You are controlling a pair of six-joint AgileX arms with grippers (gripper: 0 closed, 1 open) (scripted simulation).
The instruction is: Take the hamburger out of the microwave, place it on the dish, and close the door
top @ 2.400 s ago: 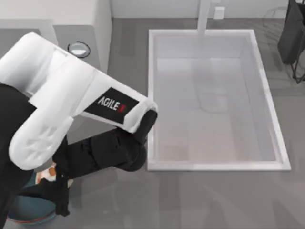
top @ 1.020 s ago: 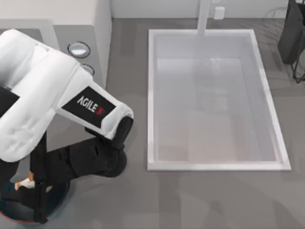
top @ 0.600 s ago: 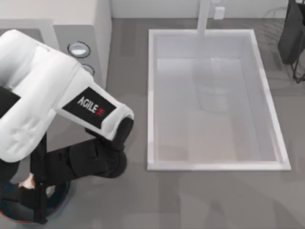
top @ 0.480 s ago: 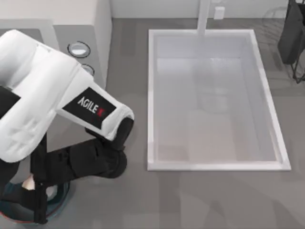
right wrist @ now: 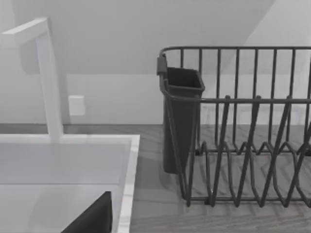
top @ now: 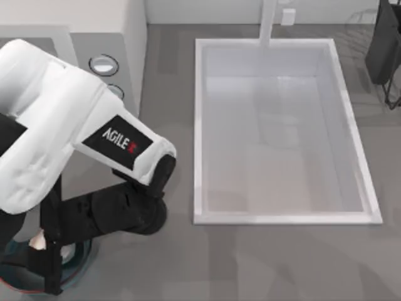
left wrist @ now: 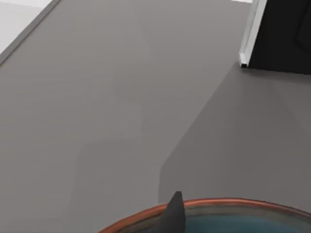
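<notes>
At the near left corner of the tabletop (top: pixel 250 263), the dish (top: pixel 15 281) was seen, its dark-blue bowl and reddish-orange rim largely covered by the left gripper (top: pixel 50 260). The left gripper was held directly over the dish. A small cream-white patch of the hamburger (top: pixel 36 239) was visible at the gripper's side, above the dish's far part. Whether the hamburger was being gripped or had been let go could not be told, and the state of the left gripper could not be told either.

In the left wrist view, the dish rim (left wrist: pixel 214 203) was shown, with grey tabletop beyond it and, farther off, a black panel (left wrist: pixel 282 34) edged in white.

Behind the dish, the black forearm and the white upper part of the left arm (top: pixel 56 138) were stretched across the left side of the tabletop. Farther back on the left stood the microwave (top: pixel 106 25), with a round knob (top: pixel 103 64) on its panel.

To the right, the large white sink (top: pixel 282 132) was set into the tabletop, with its faucet (top: pixel 268 22) at the far edge. The right arm (top: pixel 382 50) was out of the top view; at the far right corner was a dark wire rack (right wrist: pixel 243 131).
</notes>
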